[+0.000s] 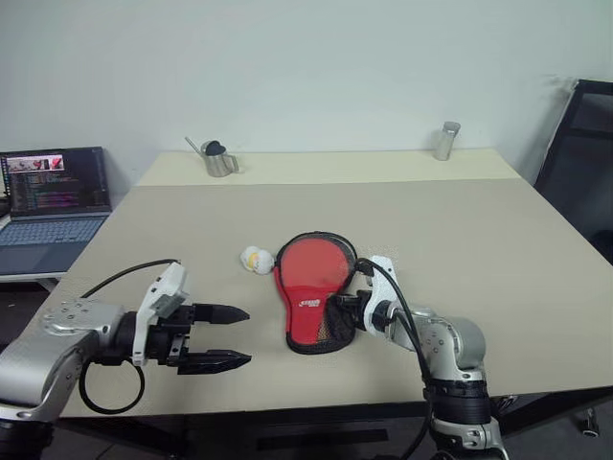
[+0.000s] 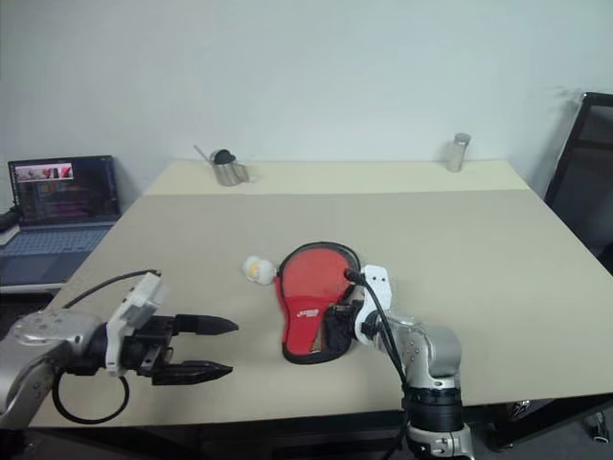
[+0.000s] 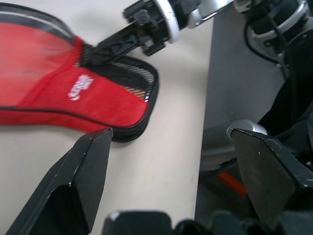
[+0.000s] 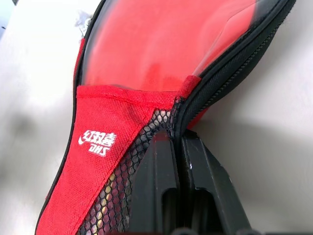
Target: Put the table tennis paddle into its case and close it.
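The case point(image 1: 306, 316) lies flat near the table's front edge, red fabric with black edging, a white logo and a mesh pocket point(image 4: 115, 196). In its round part shows the smooth red face of the table tennis paddle point(image 1: 316, 264); the handle is hidden under the fabric. My right gripper point(image 1: 337, 309) is shut at the case's right side, its tips pinching the black zip edge point(image 4: 222, 78) where it meets the mesh. My left gripper point(image 1: 247, 335) hovers open a short way to the left of the case, touching nothing.
A small white ball point(image 1: 255, 259) rests against the case's upper left rim. At the table's point(image 1: 460, 230) far edge stand a metal cup point(image 1: 219, 160) and a tin point(image 1: 446, 140). A laptop point(image 1: 53, 201) sits off to the left, a black chair point(image 1: 579, 182) to the right.
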